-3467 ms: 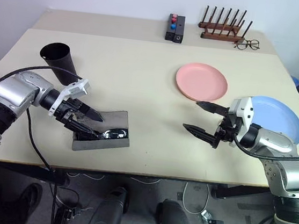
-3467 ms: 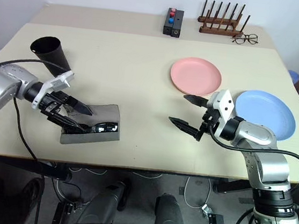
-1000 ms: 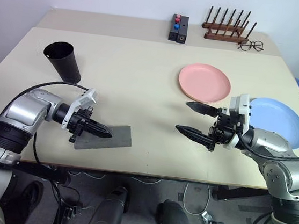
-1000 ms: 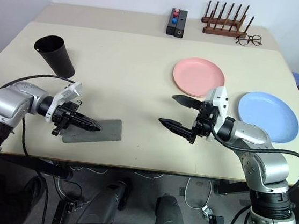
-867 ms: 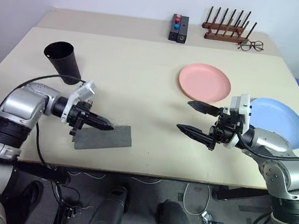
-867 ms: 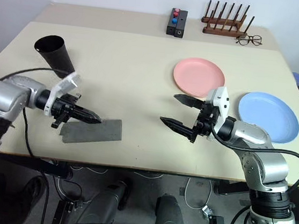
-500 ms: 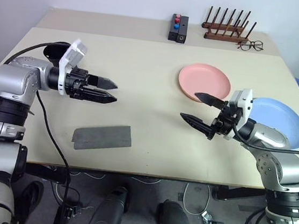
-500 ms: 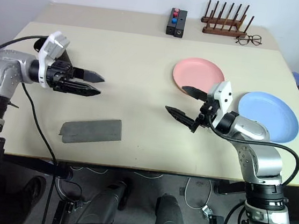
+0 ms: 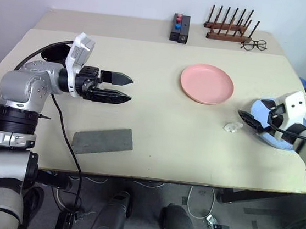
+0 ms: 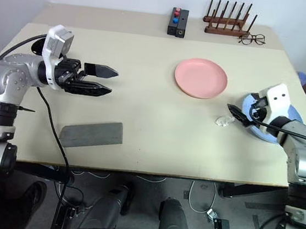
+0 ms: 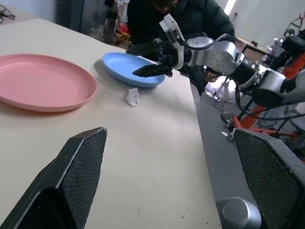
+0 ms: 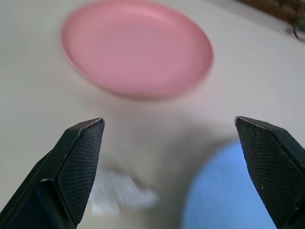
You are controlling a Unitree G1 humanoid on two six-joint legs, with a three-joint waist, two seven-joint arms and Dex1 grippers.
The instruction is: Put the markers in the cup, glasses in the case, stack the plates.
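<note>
The right gripper (image 9: 247, 118), fingers spread and empty, sits at the near edge of the blue plate (image 9: 298, 146); a shallow, smooth plastic rim could slip from a pinch or skate toward the table edge (image 9: 277, 187) close beside it. A small white scrap (image 9: 230, 126) lies just beside it. The pink plate (image 9: 207, 83) waits apart. The left gripper (image 9: 124, 88) hangs spread and empty above the flat grey case (image 9: 103, 141), which lies closed.
</note>
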